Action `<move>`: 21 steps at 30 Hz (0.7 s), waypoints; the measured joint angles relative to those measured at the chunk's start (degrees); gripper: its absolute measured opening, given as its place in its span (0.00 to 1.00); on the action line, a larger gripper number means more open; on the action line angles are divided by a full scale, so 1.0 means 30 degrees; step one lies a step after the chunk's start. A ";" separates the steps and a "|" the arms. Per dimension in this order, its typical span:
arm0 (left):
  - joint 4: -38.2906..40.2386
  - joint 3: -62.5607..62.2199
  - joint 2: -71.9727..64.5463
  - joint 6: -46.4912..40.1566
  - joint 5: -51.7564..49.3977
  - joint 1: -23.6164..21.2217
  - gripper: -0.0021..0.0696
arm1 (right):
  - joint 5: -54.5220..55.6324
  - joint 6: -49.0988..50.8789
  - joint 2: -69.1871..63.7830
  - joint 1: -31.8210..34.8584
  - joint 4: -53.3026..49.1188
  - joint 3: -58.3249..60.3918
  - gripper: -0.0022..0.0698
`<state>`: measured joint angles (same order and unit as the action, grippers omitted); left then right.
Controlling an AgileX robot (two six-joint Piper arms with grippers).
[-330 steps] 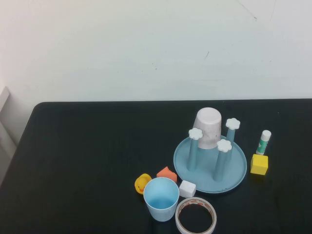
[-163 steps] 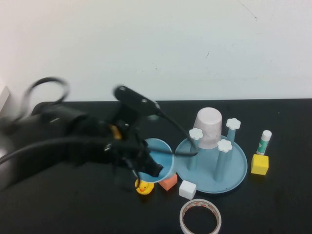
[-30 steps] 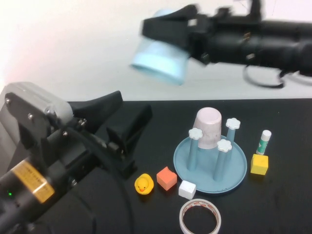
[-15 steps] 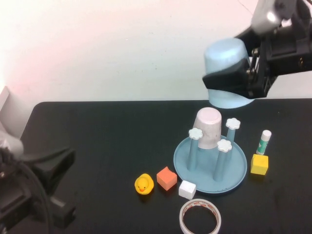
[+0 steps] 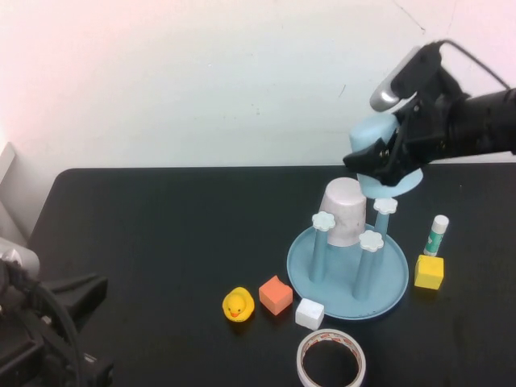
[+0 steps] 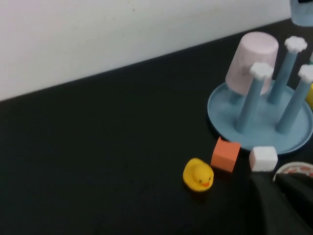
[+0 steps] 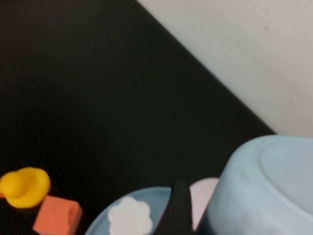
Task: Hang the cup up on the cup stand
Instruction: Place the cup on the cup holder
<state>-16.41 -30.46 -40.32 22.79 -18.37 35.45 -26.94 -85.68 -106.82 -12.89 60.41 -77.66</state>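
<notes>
**Blue cup held mouth-down above rear peg of stand**

Right tool up in the air at the right rear of the bench, clamped on the cup. Cup is inverted, tilted, base upward, its rim just above the rear peg's white flower cap. Cup not resting on any peg.

Cup stand sits right of centre on the bench. A pale pink cup hangs upside down on another of its pegs.

In front of the stand: rubber duck, orange block, white cube, tape roll. Right of the stand: glue stick, yellow cube.

Left tool raised at the near left corner, away from all objects; cannot tell whether it is open or closed.
</notes>
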 joint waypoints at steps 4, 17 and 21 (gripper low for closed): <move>-0.0081 -0.0022 0.0000 0.0000 -0.0717 0.0000 0.03 | 0.0567 -0.0030 -0.0622 0.0000 0.0000 0.0000 0.87; -0.0703 -0.0022 0.0000 -0.0044 -0.1521 0.0000 0.03 | 0.1159 -0.0721 -0.1553 0.0033 -0.0043 0.0000 0.87; -0.0746 -0.0022 0.0000 -0.0044 -0.1521 0.0000 0.03 | 0.1472 -0.0952 -0.1553 0.0033 -0.0074 0.0000 0.87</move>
<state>-18.65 -30.53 -40.32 22.66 -22.94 35.45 -22.53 -88.54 -111.48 -12.79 60.19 -77.66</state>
